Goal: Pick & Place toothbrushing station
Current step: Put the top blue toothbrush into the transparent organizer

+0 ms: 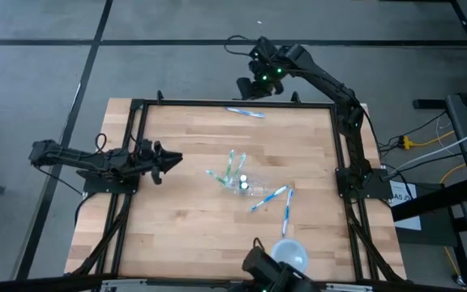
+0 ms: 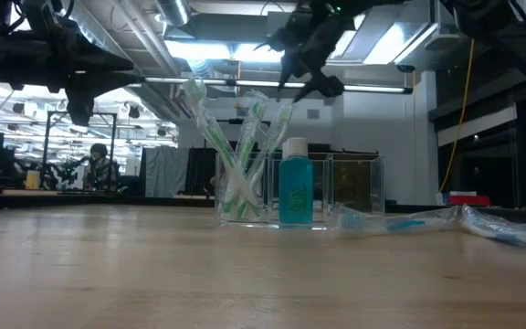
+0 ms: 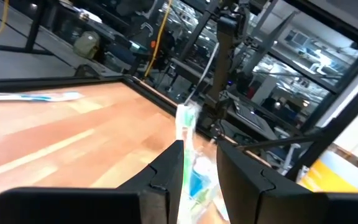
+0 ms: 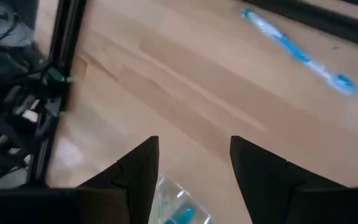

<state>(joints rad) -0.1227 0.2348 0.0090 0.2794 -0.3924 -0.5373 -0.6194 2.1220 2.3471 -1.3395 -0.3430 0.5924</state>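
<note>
The toothbrushing station (image 1: 237, 177) is a small clear holder standing on its base at the table's middle. Several green-and-white toothbrushes lean in it, and small teal bottles stand inside it. My left gripper (image 1: 177, 160) hovers level near the table's left edge, pointing at the station (image 3: 194, 180), which shows farther off through its open fingers (image 3: 166, 168). My right gripper (image 1: 242, 88) hangs high over the far edge, slanting down. It is open, with bare wood and part of the station showing between its fingertips (image 4: 194, 143).
A wrapped blue toothbrush (image 1: 246, 112) lies along the far edge, below the right gripper. Two more wrapped toothbrushes (image 1: 267, 197) (image 1: 286, 215) lie right of the station. A white cup (image 1: 290, 253) stands at the near edge. Bare wood stretches between the left gripper and the station.
</note>
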